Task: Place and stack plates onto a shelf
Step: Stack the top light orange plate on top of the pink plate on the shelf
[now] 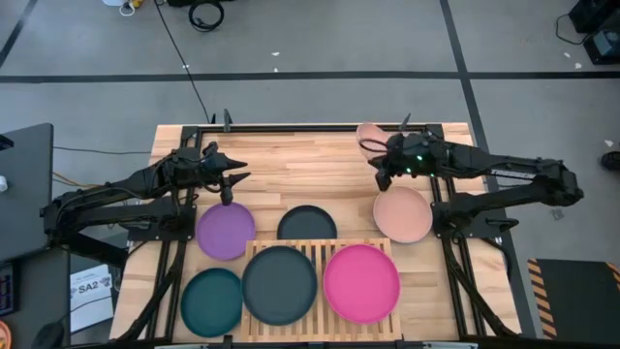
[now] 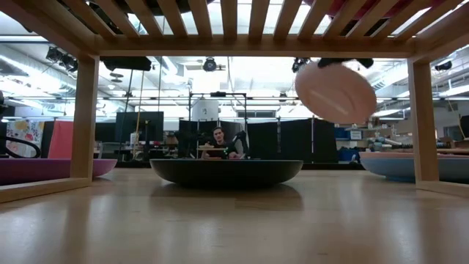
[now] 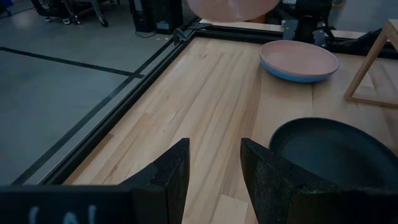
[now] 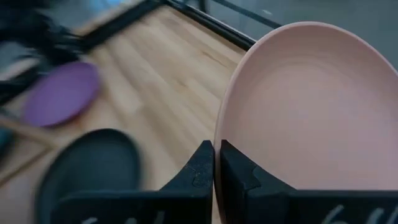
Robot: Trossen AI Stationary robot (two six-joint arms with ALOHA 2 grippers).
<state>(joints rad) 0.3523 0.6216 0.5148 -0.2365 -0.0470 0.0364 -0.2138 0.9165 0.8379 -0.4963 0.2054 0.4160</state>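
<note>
My right gripper [image 1: 381, 163] is up near the table's far edge, shut on a pale pink plate [image 1: 369, 136], which the low view shows lifted and tilted [image 2: 335, 92]. My left gripper [image 1: 230, 184] hovers open and holds nothing, just beyond the purple plate [image 1: 226, 231]. The wooden slat shelf [image 1: 320, 250] carries a dark grey plate [image 1: 279, 284] and a magenta plate [image 1: 361, 282]. On the tabletop lie a teal plate [image 1: 211, 301], another dark grey plate [image 1: 307, 223] and a pale pink plate on a blue one [image 3: 298, 60]. My right gripper [image 4: 217, 155] pinches the pale pink plate by its rim [image 4: 227, 127] between the two fingers. The plate is lifted clear of the table and stands steeply tilted, reaching out beyond the fingers.
The shelf stands on wooden legs [image 2: 84, 117] along the near edge, with room beneath it. Bare planks [image 1: 291, 165] lie between the two arms at the table's far side. A person [image 2: 218, 139] sits in the room beyond the table.
</note>
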